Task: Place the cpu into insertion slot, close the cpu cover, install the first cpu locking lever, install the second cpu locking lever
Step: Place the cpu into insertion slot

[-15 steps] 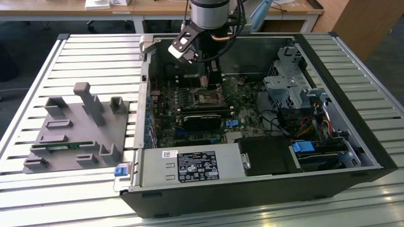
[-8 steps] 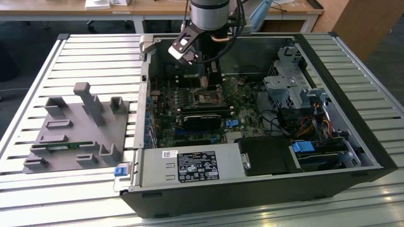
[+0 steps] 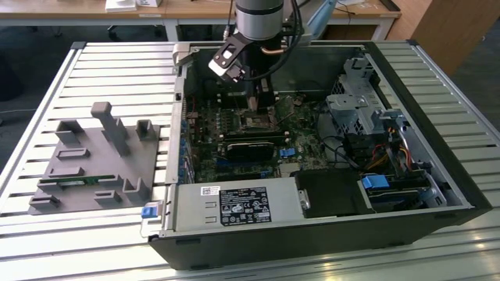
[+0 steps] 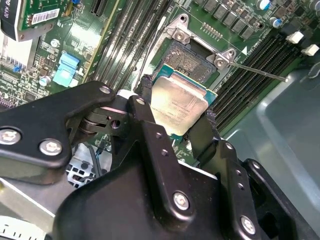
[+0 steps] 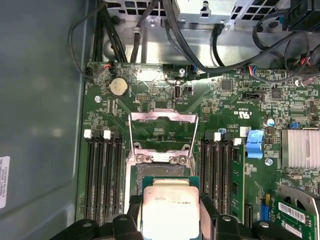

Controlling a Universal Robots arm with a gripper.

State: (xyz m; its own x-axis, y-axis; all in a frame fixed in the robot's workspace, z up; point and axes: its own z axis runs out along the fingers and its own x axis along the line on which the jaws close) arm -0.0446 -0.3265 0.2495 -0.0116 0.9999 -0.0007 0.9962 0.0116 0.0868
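Note:
My gripper [image 4: 175, 107] is shut on the cpu [image 4: 179, 102], a flat square chip with a dull silver top, pinched at two opposite edges by the black fingers [image 4: 145, 107]. The chip hangs just above the insertion slot [image 4: 187, 59], whose dark pin field lies open on the green board. In the first wrist view the cpu [image 5: 170, 205] covers the near part of the insertion slot [image 5: 161, 172], and the cpu cover [image 5: 162, 115] stands swung open beyond it. A thin locking lever [image 4: 257, 71] sticks out beside the socket. In the exterior view my gripper [image 3: 258, 108] is inside the case.
Long black memory slots [image 5: 102, 175] flank the socket on both sides. A black card [image 3: 250, 146] lies near the socket, with the power supply [image 3: 238, 205] in front and a drive cage [image 3: 355, 108] with cables at the exterior view's right. A grey fixture [image 3: 98, 158] sits outside the case.

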